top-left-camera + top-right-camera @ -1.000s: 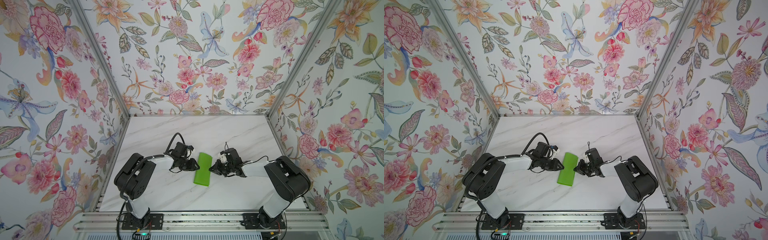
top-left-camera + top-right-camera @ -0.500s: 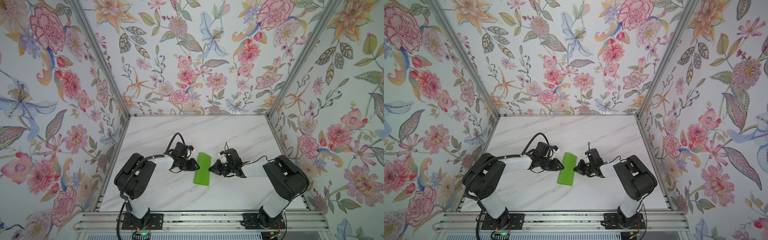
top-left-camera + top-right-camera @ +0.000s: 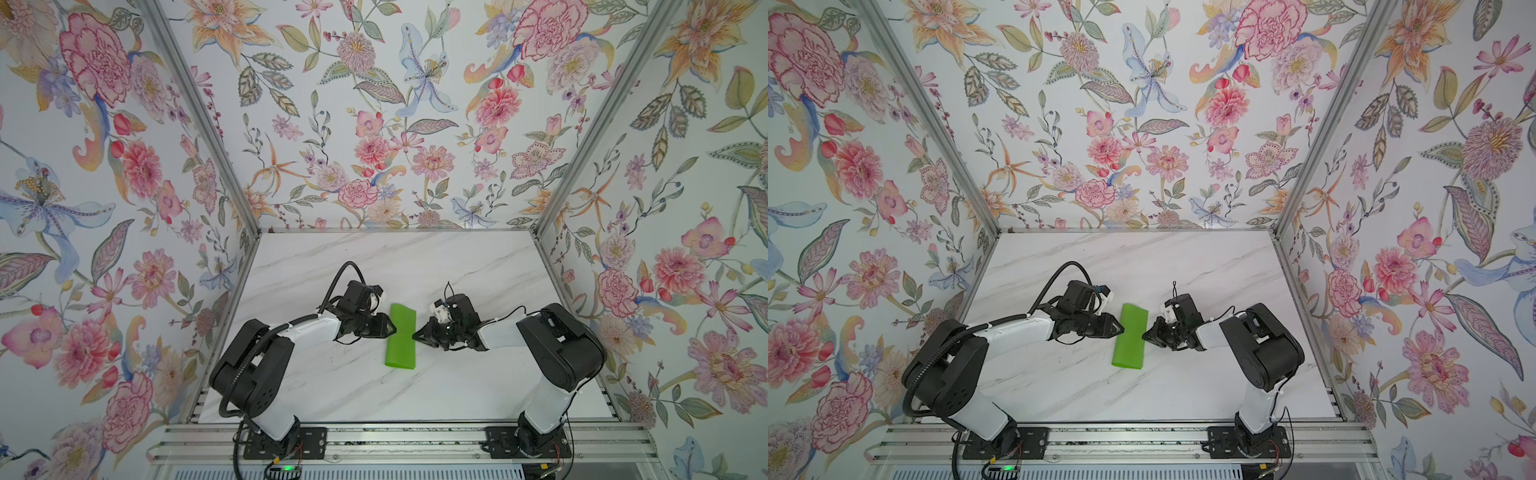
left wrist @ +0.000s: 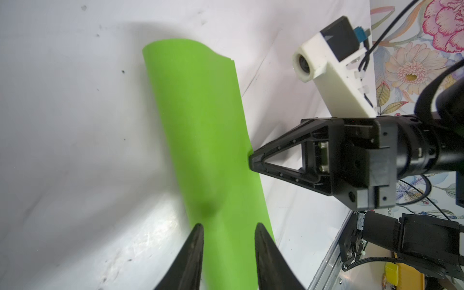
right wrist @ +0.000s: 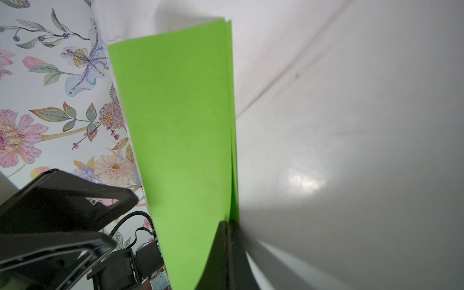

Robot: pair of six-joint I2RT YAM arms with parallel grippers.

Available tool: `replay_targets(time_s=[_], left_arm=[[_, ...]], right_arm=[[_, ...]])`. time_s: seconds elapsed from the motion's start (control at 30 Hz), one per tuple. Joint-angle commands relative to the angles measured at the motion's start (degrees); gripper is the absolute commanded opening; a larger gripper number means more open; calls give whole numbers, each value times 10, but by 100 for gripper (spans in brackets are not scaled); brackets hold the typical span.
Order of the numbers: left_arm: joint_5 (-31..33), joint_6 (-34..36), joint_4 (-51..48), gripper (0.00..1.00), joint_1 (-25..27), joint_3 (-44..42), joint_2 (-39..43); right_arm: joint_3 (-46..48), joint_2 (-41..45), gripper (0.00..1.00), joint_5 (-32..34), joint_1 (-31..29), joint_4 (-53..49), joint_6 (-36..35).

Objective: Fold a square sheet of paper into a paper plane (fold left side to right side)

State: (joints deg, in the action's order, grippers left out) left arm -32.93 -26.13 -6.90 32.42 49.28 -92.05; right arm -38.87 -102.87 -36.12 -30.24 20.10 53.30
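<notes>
I watch through two top views set high over the desk's [image 3: 415, 266] front edge, looking steeply down toward the back wall [image 3: 395, 124]; they share almost the whole scene. The wrist cameras sit close behind the left gripper [image 4: 228, 226] and right gripper [image 5: 228, 226], low, facing each other; both show the paper [image 4: 208, 130].

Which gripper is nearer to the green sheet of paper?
Right. The right gripper is shut on the sheet of paper at its right edge; the left gripper stands open at the folded left edge, contact unclear.
</notes>
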Motion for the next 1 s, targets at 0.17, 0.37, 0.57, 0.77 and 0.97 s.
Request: replay_targets(time_s=[0.17,0.37,0.57,0.77,0.97], left_arm=[[13,16,-41,35,4,24,13],[-4,24,-41,31,16,54,-21],[-12,31,-38,28,26,80,-65],[6,45,-50,27,26,92,-94],[27,40,-42,33,26,79,-83]], right_arm=[[2,-21,0,19,1,-65,-23],[4,-17,0,23,1,-65,-24],[6,-12,0,30,1,-67,-24],[4,-4,0,42,-2,-78,-26],[-9,9,0,49,-9,-97,-25]])
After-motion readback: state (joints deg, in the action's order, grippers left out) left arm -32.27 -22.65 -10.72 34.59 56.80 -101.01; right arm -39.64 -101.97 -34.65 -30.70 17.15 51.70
